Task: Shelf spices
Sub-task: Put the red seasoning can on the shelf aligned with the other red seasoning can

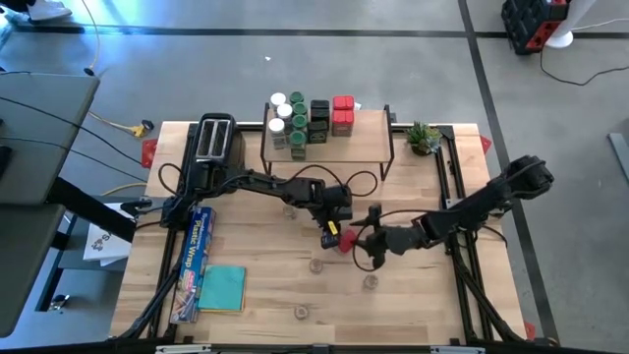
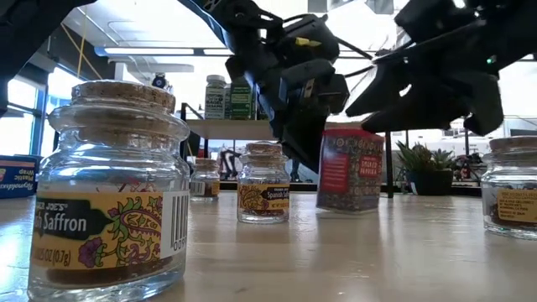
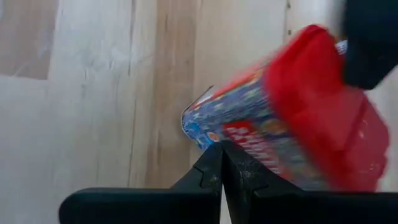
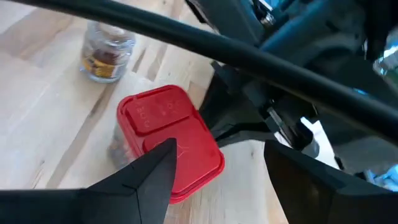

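Mid-worktop [image 1: 265,285]: red paprika tin [image 2: 350,169] | my left fingers [image 3: 222,163] pinched shut beside it | right fingers [image 4: 214,171] spread open over its lid | front jar [image 2: 113,189] reads "Saffron"

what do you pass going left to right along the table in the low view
Big saffron jar → small cork-topped jar farther back → spanish saffron jar → red paprika tin, with both grippers above it → potted plant → jar at the right edge.
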`<state>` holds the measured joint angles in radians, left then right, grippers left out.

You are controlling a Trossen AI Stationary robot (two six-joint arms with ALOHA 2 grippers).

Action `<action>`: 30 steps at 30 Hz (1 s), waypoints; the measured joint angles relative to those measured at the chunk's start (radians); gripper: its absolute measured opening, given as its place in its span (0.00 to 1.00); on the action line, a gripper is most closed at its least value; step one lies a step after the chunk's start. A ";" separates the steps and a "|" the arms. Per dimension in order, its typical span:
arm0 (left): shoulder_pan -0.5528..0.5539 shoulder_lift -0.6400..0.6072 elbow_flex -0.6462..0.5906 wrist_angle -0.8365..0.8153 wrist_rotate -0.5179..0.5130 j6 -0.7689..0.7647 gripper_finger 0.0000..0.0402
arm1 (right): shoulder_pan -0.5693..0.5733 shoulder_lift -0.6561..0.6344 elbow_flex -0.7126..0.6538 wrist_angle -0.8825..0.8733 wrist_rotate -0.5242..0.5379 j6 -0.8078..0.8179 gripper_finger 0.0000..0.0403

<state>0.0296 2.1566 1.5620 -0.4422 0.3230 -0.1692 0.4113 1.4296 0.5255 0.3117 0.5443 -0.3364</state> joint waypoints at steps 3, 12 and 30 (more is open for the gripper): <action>0.000 -0.001 0.000 -0.003 0.000 0.008 0.00 | -0.029 0.000 0.000 -0.004 -0.042 0.048 0.59; 0.003 -0.083 0.001 -0.139 -0.140 0.043 0.00 | -0.039 -0.057 0.067 -0.159 -0.103 0.129 0.59; -0.248 -0.442 -0.069 -0.459 -0.561 -0.239 0.00 | -0.177 0.069 0.408 -0.680 -0.598 0.083 0.75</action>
<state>-0.2187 1.7145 1.4929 -0.9009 -0.2381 -0.4080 0.2347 1.4986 0.9335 -0.3680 -0.0533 -0.2536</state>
